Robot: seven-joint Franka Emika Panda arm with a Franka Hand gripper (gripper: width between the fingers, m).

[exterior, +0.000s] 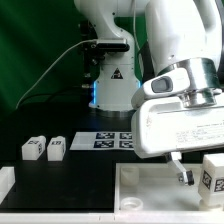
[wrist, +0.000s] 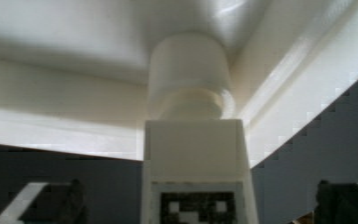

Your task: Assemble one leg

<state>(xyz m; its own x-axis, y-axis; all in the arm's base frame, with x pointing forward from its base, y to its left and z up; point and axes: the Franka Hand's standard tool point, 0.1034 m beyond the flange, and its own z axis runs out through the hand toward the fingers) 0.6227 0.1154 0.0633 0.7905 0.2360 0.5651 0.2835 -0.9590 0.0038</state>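
A leg (wrist: 197, 165), a white post with a square tag on its near face, points its round peg (wrist: 194, 80) into a corner of the white panel (wrist: 51, 100). My gripper (wrist: 190, 205) is open. Its dark fingers (wrist: 30, 205) stand either side of the leg with a gap on each side. In the exterior view the gripper (exterior: 188, 174) hangs low over the panel (exterior: 140, 185), close beside this leg (exterior: 213, 172) at the panel's right end. Two more legs (exterior: 33, 148) (exterior: 57, 148) lie on the black table at the exterior view's left.
The marker board (exterior: 108, 140) lies on the table behind the panel, in front of the robot's base (exterior: 112, 85). A white part (exterior: 5, 185) shows at the exterior view's lower left edge. A green backdrop stands behind.
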